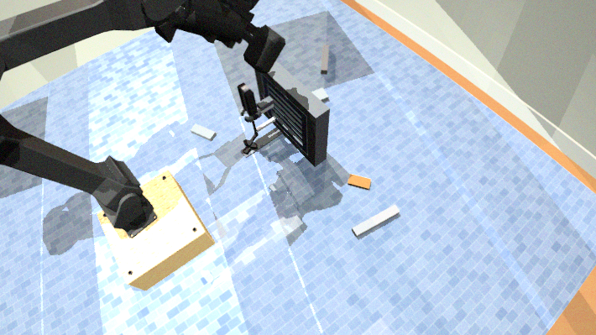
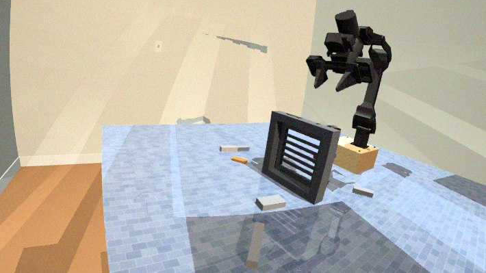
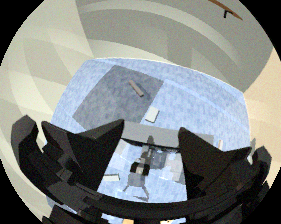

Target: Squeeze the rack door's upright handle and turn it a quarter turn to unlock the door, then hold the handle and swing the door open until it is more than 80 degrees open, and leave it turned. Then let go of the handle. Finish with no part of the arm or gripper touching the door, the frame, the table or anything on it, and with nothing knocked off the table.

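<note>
As the top view runs left to right, the wooden base block point(image 1: 160, 243) point(image 2: 358, 162) comes first, well short of the rack frame point(image 1: 318, 124) point(image 2: 329, 162) point(image 3: 153, 132). Pale block point(image 1: 202, 132) point(image 2: 362, 191) point(image 3: 111, 177) lies on the frame's handle side. Gripper point(image 1: 215, 39) point(image 2: 326, 89) point(image 3: 152, 127) is above the frame, fingers partly open, nothing between them. Handle point(image 1: 243, 91) point(image 2: 333, 126) point(image 3: 140, 167) stands on the frame's near face, upright, ungripped. Door point(image 1: 287, 113) point(image 2: 299, 160) looks shut in the frame. White block point(image 1: 321, 94) point(image 2: 270, 202) point(image 3: 152, 114) sits behind it. Status, my read: still approach. Left: lower, squeeze, quarter turn, swing past 80, release, back off clear.
</note>
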`<state>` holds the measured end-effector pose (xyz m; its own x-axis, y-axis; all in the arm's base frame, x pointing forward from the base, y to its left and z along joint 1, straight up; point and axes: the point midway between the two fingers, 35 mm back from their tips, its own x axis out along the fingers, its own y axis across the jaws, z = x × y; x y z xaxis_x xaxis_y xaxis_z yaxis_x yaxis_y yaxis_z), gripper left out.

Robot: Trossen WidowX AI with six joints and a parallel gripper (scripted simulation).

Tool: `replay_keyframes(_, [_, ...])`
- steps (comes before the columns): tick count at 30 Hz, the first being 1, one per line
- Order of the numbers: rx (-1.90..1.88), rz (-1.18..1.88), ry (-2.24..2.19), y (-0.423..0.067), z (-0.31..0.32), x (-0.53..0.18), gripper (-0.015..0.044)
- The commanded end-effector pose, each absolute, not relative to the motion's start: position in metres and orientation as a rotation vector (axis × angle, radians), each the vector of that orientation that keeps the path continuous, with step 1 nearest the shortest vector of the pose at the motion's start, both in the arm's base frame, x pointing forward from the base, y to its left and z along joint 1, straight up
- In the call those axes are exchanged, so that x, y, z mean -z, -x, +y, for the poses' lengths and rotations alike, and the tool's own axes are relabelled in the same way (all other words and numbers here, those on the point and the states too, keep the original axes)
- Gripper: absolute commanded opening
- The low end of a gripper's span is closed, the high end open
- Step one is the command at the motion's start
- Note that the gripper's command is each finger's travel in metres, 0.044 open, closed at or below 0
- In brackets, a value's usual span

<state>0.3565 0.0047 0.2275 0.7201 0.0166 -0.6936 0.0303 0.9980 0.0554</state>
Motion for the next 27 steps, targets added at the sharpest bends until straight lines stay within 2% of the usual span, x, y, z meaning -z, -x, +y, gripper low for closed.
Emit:
replay_keyframes(1, [0.014, 0.916, -0.074, -0.354, 0.008, -0.211, 0.0292])
replay_keyframes(21, [0.064, 1.523, -0.082, -0.320, 0.017, -0.167, 0.0292])
replay_keyframes(27, [0.066, 1.543, -0.081, -0.318, 0.017, -0.166, 0.0292])
